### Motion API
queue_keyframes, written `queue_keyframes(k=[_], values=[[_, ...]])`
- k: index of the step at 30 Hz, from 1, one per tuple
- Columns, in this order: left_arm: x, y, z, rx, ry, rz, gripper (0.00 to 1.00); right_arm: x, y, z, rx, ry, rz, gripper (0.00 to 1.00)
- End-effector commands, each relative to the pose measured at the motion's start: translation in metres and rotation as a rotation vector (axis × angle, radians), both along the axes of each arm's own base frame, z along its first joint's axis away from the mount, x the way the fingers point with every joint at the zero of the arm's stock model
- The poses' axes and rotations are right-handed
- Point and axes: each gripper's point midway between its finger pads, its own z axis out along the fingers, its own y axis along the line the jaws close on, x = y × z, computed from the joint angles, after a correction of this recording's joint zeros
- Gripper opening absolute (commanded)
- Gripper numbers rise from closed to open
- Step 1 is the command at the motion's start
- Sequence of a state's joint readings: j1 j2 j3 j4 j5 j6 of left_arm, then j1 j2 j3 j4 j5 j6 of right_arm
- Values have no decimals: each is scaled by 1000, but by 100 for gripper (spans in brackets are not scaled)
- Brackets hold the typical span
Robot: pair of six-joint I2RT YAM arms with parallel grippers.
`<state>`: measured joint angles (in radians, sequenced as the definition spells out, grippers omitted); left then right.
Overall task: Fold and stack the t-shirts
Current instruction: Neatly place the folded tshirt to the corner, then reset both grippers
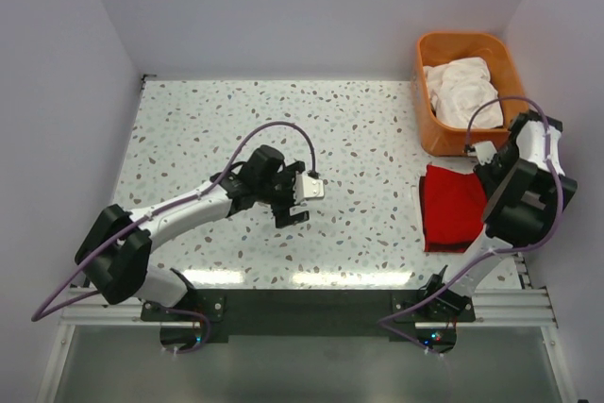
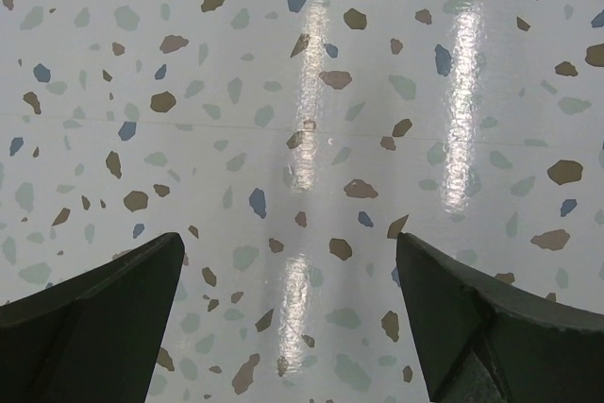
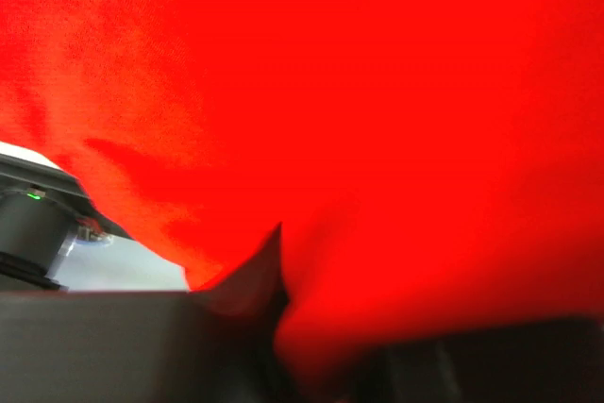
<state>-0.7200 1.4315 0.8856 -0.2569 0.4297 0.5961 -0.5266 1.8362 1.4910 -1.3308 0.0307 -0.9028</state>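
Letting go of the red t-shirt [image 1: 451, 207] with the right gripper [image 1: 483, 165] at the right edge of the table [image 1: 377, 139], just beside the orange tub [image 1: 427, 92] of white t-shirts [image 1: 461, 90]. Over mid-table, left gripper [image 2: 288, 252] wide open.

Plain pale walls [image 1: 311, 7] close in a white speckled worktop [image 1: 377, 129] on three sides — glossy, with bright glare strips [image 1: 326, 277] along its near edge.
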Motion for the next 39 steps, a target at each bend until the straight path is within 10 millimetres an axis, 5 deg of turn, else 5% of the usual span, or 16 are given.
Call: queue_keyframes(k=[1, 7, 13, 19, 26, 28, 32, 39], values=[[9, -7, 16, -26, -40, -11, 100, 10, -23, 13, -88, -39, 31, 28], [15, -5, 20, -30, -60, 21, 100, 24, -49, 35, -171, -109, 21, 85], [17, 2, 33, -49, -85, 73, 100, 33, -55, 67, -211, -185, 34, 91], [25, 16, 66, -165, -21, 232, 100, 38, -26, 97, -131, -274, 13, 94], [63, 59, 104, -222, 60, 594, 100, 81, 75, 132, 24, -478, 87, 99], [58, 64, 112, -239, 149, 597, 100, 96, 105, 140, 92, -534, 71, 99], [81, 127, 128, -317, 182, 774, 100, 128, 183, 149, 241, -624, 135, 99], [85, 202, 115, -225, 164, 1000, 100, 144, 288, 116, 425, -639, 181, 99]])
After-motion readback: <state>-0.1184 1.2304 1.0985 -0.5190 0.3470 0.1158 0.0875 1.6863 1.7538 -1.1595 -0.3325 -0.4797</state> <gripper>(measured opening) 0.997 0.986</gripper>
